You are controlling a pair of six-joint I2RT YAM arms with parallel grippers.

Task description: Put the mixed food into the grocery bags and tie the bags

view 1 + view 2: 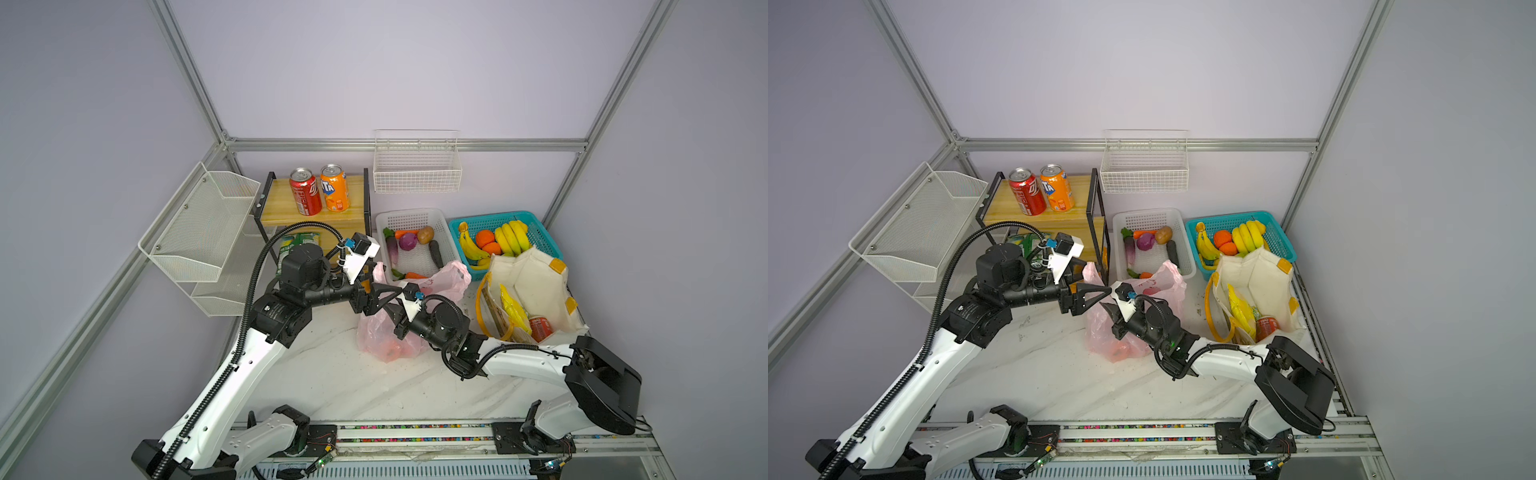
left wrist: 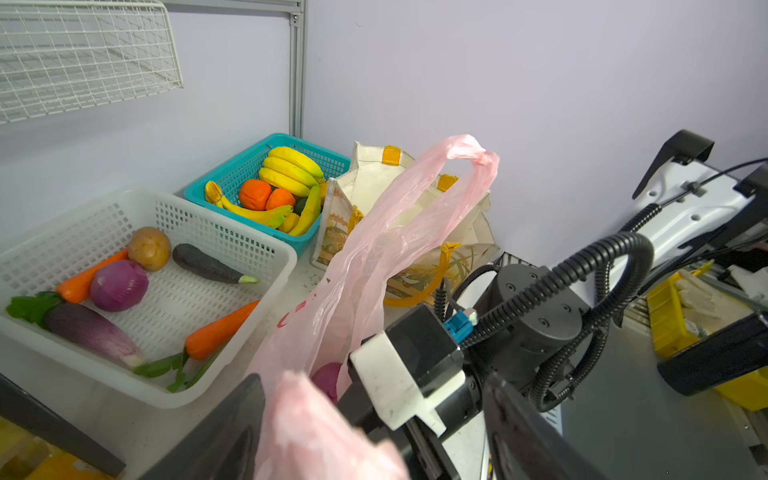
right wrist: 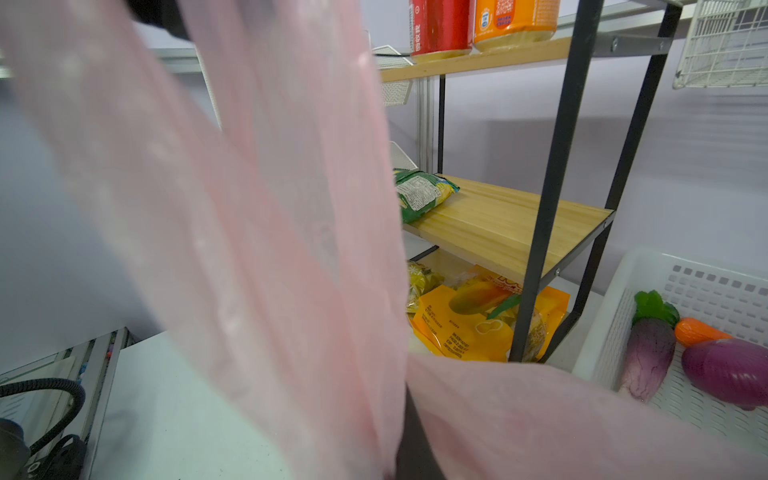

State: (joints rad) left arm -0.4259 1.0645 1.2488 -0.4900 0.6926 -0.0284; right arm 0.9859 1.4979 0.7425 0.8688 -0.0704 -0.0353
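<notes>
White table (image 1: 332, 386): pink plastic bag (image 1: 378, 340) filled, untied; right end effector (image 1: 390, 311) pinches it, left end effector (image 2: 374, 386) open (cream cloth tote (image 1: 536, 282) untied).

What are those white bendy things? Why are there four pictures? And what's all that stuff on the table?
Those are two robot arms, a left arm and a right arm, each ending in pinching jaws. Two pictures look down from above and are almost the same. The other two come from small cameras on the arms' wrists, so they see close up. On the table sit a pink bag, a cream tote holding a yellow packet and a red can, a white basket of toy vegetables, and a teal basket of bananas. The right arm's jaws seem pinched on the pink bag's handle; the left arm's jaws stand open with pink plastic between them.
</notes>
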